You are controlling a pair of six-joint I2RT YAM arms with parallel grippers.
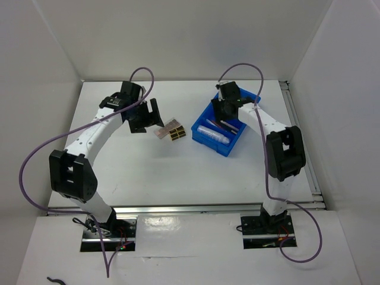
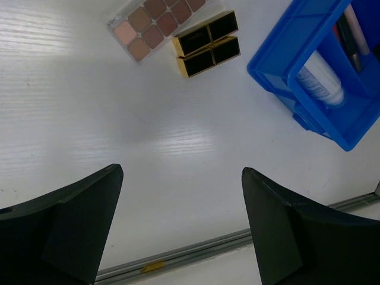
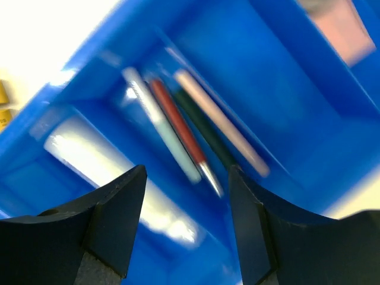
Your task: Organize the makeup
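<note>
White tabletop [image 2: 119,124], nothing fancy. Left gripper [image 2: 181,171] hangs wide open and empty. The black palette with gold squares [image 2: 208,43] lies ahead of it, well clear, long axis slanting across its gap. Right gripper [image 3: 187,172], part-open and empty, hovers over thin pencils [image 3: 184,136] in the blue bin [image 3: 285,89], so left's closer.

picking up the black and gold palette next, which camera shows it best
Left wrist: the black palette with gold squares is large and sharp there. Top external shows it small; right wrist catches at most a yellow sliver at its left edge.
</note>
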